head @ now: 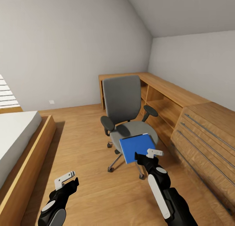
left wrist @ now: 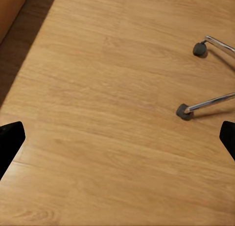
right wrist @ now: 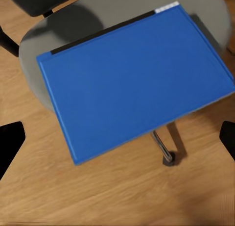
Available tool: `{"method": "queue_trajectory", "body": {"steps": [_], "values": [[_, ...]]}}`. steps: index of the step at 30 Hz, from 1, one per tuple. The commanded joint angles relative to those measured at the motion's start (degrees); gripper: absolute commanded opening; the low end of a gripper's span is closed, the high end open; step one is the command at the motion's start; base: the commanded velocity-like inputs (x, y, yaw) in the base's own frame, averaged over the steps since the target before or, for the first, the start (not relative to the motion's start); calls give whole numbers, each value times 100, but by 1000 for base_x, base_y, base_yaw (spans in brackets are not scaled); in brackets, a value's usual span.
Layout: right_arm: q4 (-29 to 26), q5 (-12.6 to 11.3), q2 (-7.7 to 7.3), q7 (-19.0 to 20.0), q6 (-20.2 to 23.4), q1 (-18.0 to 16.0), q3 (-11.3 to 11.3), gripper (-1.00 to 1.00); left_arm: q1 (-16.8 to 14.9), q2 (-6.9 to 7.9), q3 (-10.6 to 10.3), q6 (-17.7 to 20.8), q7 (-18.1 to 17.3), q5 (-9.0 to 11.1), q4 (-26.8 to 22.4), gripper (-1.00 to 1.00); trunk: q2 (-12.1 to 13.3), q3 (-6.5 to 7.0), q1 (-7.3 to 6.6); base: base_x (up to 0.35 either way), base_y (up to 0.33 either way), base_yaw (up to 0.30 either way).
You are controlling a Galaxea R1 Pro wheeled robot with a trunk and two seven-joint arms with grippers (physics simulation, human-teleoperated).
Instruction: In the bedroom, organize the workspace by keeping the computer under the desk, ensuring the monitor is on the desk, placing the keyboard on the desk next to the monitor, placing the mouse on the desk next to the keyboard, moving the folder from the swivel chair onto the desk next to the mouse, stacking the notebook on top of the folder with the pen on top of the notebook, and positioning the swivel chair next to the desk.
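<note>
The grey swivel chair point(head: 122, 102) stands mid-room on the wood floor, its back towards the far wall. A bright blue folder point(head: 137, 148) lies flat on its seat and overhangs the front edge. In the right wrist view the folder point(right wrist: 132, 74) has a dark strip along its far edge. My right gripper point(head: 147, 155) hovers open just in front of the folder's near edge, fingers point(right wrist: 11, 142) spread wide and touching nothing. My left gripper point(head: 68, 182) hangs open low over the bare floor at the chair's left, with the chrome base's casters point(left wrist: 184, 111) ahead of it.
A bed on a wooden frame point(head: 19, 137) fills the left side. A light wood drawer unit point(head: 202, 137) and open shelving point(head: 160, 98) run along the right wall close behind the chair. Open floor lies between bed and chair.
</note>
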Motion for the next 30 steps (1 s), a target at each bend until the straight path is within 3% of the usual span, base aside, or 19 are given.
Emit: {"method": "queue_trajectory", "body": {"steps": [1, 5, 9, 22, 26, 30], "values": [[24, -62, -2, -9, -9, -5, 7, 100, -5, 5, -12, 15, 47, 32, -8, 100, -44, -24, 22, 0, 0, 0], [207, -192, -4, 264, -103, -5, -70, 100, -5, 5, -12, 16, 47, 33, -5, 100, -205, -95, 110, 0, 0, 0], [368, -445, -5, 529, -136, -5, -316, 100, -5, 6, -12, 18, 47, 32, -4, 100, -365, -167, 198, 0, 0, 0], [1169, -1385, -84, 1743, -116, -5, -1773, 100, -5, 3, -18, 19, 48, 31, -5, 100, -886, -401, 483, 0, 0, 0], [1264, -1693, -164, 2127, -105, -5, -2041, 100, -5, 2, -20, 20, 48, 31, -2, 100, -1047, -472, 571, 0, 0, 0], [1334, -2166, -275, 2524, -101, -5, -2336, 100, -5, 2, -20, 21, 48, 35, -4, 100, -1207, -544, 659, 0, 0, 0]]}}
